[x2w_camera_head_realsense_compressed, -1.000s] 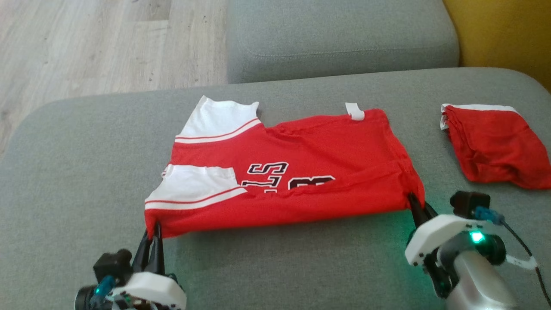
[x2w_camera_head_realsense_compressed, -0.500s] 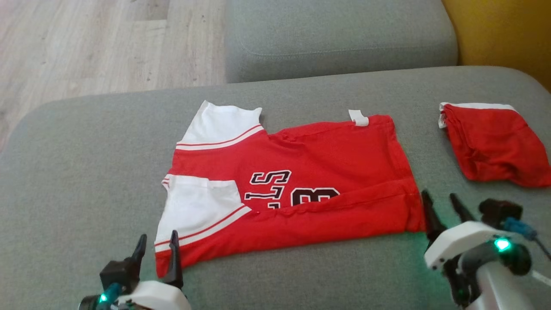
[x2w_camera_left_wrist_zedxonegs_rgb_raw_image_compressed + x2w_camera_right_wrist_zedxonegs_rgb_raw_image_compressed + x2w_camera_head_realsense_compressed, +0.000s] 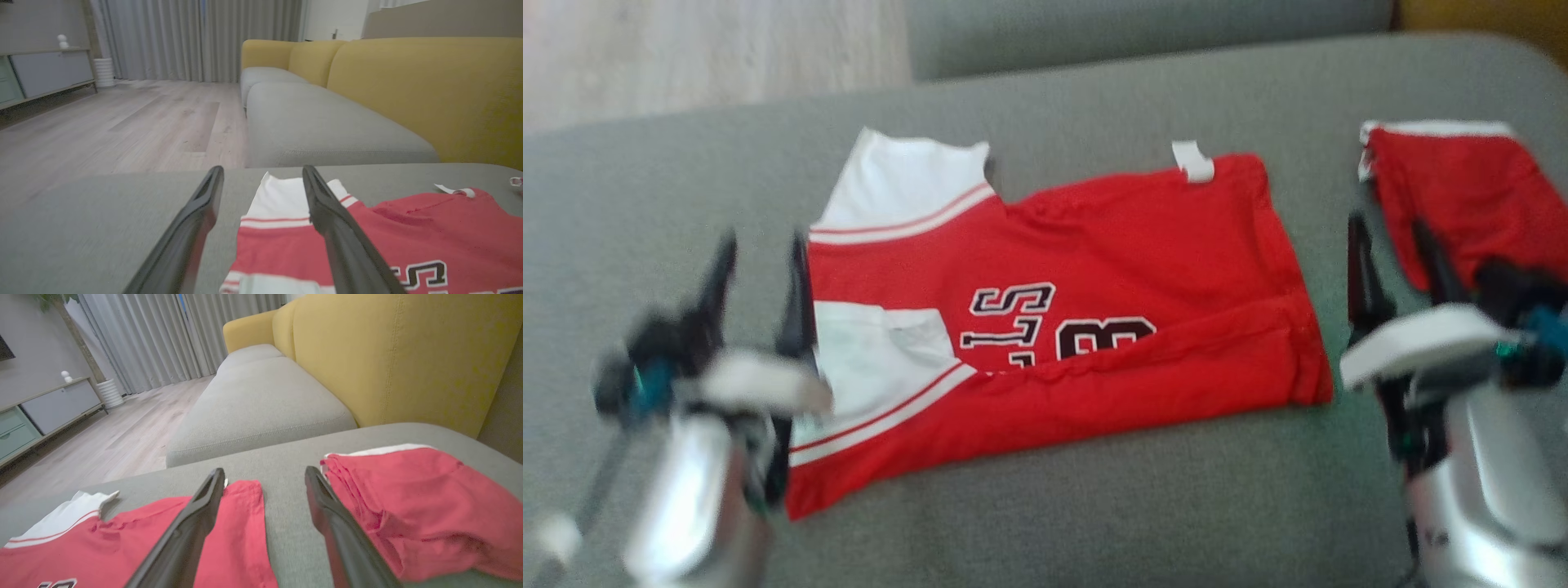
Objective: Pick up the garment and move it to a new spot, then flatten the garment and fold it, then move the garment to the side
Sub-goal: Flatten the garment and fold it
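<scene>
Your red shirt (image 3: 1127,245) lies half folded on the grey cushion (image 3: 1094,506). Your left gripper (image 3: 760,282) and right gripper (image 3: 1390,261) are wide open and hold nothing, one at each end, likely ready for the next fold

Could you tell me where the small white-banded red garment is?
That small garment lies far right on the grey cushion in the head view, beyond the right gripper, apart from the red-and-white jersey.

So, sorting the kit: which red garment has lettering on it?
The larger red jersey with white sleeves; the smaller red garment to its right shows none.
</scene>
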Motion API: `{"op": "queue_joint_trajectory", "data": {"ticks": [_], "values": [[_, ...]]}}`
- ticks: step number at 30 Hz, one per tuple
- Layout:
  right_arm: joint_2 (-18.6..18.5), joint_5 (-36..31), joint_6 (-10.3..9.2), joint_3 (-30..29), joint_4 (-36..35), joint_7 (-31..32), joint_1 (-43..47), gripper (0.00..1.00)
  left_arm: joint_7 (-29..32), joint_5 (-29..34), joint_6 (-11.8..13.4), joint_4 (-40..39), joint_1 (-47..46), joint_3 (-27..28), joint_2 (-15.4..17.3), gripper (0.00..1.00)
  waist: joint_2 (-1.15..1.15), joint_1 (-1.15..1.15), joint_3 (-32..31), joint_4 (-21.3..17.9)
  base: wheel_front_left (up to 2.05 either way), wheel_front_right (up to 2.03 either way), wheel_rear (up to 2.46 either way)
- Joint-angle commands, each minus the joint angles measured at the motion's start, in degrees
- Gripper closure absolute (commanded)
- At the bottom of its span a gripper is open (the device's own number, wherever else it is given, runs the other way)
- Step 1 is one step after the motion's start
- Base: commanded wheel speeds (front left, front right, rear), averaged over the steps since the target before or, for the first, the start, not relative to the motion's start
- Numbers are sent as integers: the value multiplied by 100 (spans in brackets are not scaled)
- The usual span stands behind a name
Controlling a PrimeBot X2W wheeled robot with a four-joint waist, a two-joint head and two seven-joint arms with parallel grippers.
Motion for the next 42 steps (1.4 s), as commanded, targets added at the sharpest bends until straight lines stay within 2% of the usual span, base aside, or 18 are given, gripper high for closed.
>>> {"op": "queue_joint_trajectory", "data": {"ticks": [1, 4, 7, 13, 19, 23, 31, 32, 33, 34, 39, 42], "values": [[-3, -63, -5, 151, -272, 12, -406, 0, 111, 26, -97, -140, -623, 203, 224, 0, 0, -1, 427, -143, 0, 0, 0], [-15, -165, -5, 170, -389, 87, -825, 0, 554, 36, -383, 90, -1472, 75, 498, 0, 0, -1, 861, -244, 0, 0, 0], [-66, -229, -5, 153, -520, 173, -1323, 0, 1338, -63, -636, 524, -2431, -249, 828, 0, 0, -1, 1396, -345, 0, 0, 0], [-96, -232, -5, 182, -506, 152, -2012, 0, 2326, -497, -706, 1375, -3879, -1132, 1431, 0, 0, -1, 2000, -555, 0, 0, 0], [-80, -197, -5, 277, -388, 81, -2336, 0, 2802, -1125, -708, 1908, -4594, -1968, 1905, 0, 0, -1, 2291, -743, 0, 0, 0], [-66, -179, -5, 318, -323, 13, -2451, 0, 2858, -1229, -709, 2330, -4881, -2263, 2035, 0, 0, -1, 2403, -824, 0, 0, 0], [-44, -181, -5, 332, -206, -65, -2548, 0, 2934, -1710, -709, 2840, -5152, -2669, 1949, 0, 0, -1, 2500, -936, 0, 0, 0], [-45, -189, -5, 325, -193, -67, -2551, 0, 2998, -1789, -709, 2883, -5158, -2724, 1931, 16, 0, -1, 2498, -936, 0, 0, 0], [-53, -194, -5, 317, -182, -68, -2556, 0, 3040, -1870, -709, 2912, -5171, -2777, 1925, 65, 0, -1, 2497, -933, 0, 0, 0], [-66, -198, -5, 308, -172, -65, -2563, 0, 3059, -1942, -709, 2933, -5189, -2827, 1921, 100, 0, -1, 2496, -925, 0, 0, 0], [-157, -236, -5, 281, -123, -26, -2597, 0, 2868, -2209, -709, 3028, -5219, -2894, 1847, 100, 0, -1, 2403, -829, 0, 0, 0], [-272, -153, -5, 471, -92, 46, -2618, 0, 2529, -2329, -709, 3038, -5201, -2947, 1783, 100, 0, -1, 2253, -711, 0, 0, 0]]}}
